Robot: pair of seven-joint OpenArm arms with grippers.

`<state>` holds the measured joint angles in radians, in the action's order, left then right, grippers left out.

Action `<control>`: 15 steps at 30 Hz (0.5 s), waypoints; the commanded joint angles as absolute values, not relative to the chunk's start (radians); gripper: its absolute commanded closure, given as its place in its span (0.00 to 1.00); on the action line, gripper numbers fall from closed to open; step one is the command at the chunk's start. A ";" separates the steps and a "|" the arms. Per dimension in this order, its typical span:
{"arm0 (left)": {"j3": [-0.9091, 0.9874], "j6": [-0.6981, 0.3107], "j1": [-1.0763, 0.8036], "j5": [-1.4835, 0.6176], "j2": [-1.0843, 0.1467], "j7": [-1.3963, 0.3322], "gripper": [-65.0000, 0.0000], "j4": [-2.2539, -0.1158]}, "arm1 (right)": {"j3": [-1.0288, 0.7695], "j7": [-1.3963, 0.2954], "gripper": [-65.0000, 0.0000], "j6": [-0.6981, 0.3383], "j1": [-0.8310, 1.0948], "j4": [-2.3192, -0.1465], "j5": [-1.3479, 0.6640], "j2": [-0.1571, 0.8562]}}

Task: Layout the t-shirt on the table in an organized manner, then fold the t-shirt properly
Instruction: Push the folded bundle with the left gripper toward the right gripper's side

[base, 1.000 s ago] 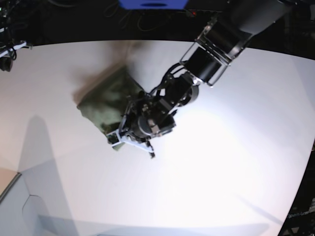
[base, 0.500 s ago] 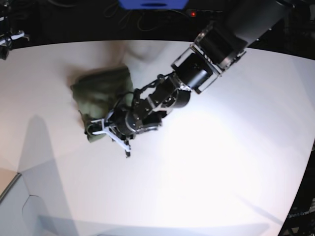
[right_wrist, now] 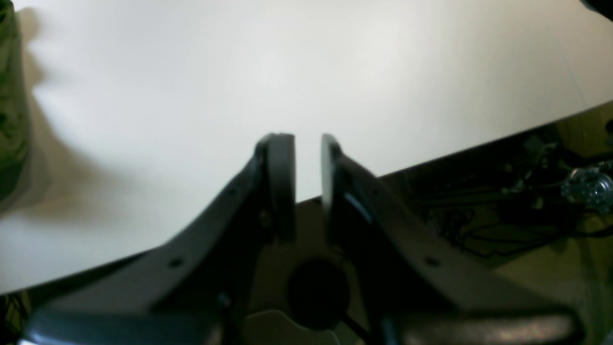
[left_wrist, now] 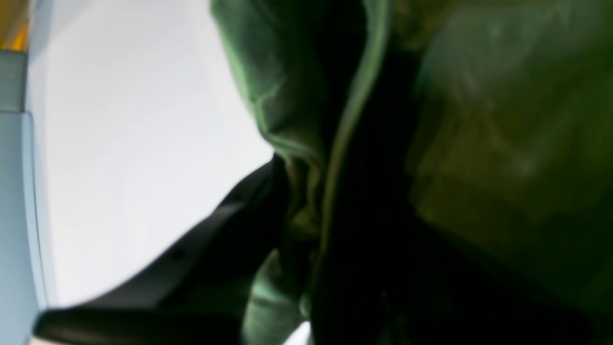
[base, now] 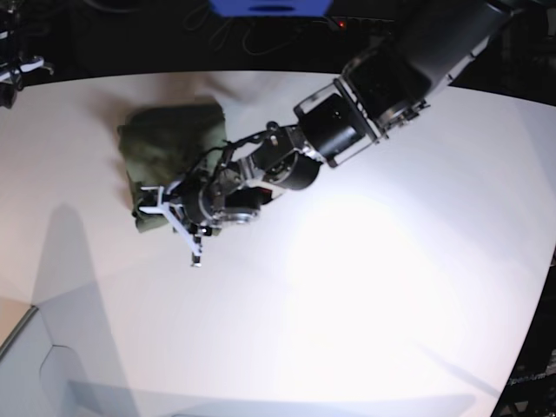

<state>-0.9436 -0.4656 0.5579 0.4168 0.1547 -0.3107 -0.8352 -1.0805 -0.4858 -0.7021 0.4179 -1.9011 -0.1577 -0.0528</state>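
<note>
The t-shirt [base: 169, 152] is sitting as a bunched olive-green lump toward the far left part of the white desk [base: 391, 287], nowhere near laid out yet. So the step in hand, as I read it, is dragging or lifting one edge to open the bundle up. To do that well I'd keep the pinch on a single layer at a hem or sleeve edge, pull low and slow across the desk so the rest trails flat behind, and avoid yanking upward — soft cotton like this just re-bunches if it's lifted in a wad.

Moving left, the left gripper [base: 178, 217] is reaching in at the near edge of the shirt, with the arm stretched long and diagonal from the upper right of the base view, wrist angled down toward the desk. In its wrist view the fabric [left_wrist: 306, 120] is filling most of the picture, and a fold of it is wedged against the dark fingers [left_wrist: 230, 225] — they're looking clamped on the cloth.

The right gripper [right_wrist: 300, 182] is parked off by the desk edge, fingers slightly apart with nothing between them, well clear of the shirt.
</note>
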 commanded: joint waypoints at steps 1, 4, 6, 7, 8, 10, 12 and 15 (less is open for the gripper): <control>-0.940 -0.466 0.593 0.435 0.157 -0.364 0.99 -0.843 | -1.086 -0.463 0.87 -0.698 0.423 -1.919 -0.171 -0.041; -0.934 -0.458 0.596 0.433 0.157 -0.374 0.85 -0.881 | -1.064 -0.463 0.87 -0.698 0.421 -1.919 -0.171 -0.038; -0.923 -0.458 0.598 0.433 0.157 -0.375 0.68 -0.923 | -1.041 -0.463 0.87 -0.698 0.421 -1.919 -0.171 -0.038; -0.914 -0.458 0.598 0.433 0.157 -0.377 0.62 -0.940 | -1.036 -0.463 0.87 -0.698 0.421 -1.919 -0.171 -0.038; -0.908 -0.458 0.596 0.433 0.157 -0.375 0.56 -0.960 | -1.035 -0.463 0.87 -0.698 0.421 -1.919 -0.171 -0.039; -0.908 -0.458 0.596 0.433 0.157 -0.375 0.51 -0.990 | -1.035 -0.463 0.87 -0.698 0.421 -1.919 -0.171 -0.041; -0.908 -0.461 0.596 0.433 0.157 -0.375 0.51 -1.006 | -1.033 -0.463 0.87 -0.698 0.421 -1.919 -0.171 -0.041; -0.906 -0.458 0.598 0.433 0.157 -0.380 0.51 -1.041 | -1.033 -0.463 0.87 -0.698 0.421 -1.919 -0.171 -0.039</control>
<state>-0.9123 -0.4686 0.5678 0.4351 0.1436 -0.3935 -1.0203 -1.0271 -0.4862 -0.7025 0.4152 -1.9011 -0.1577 -0.0502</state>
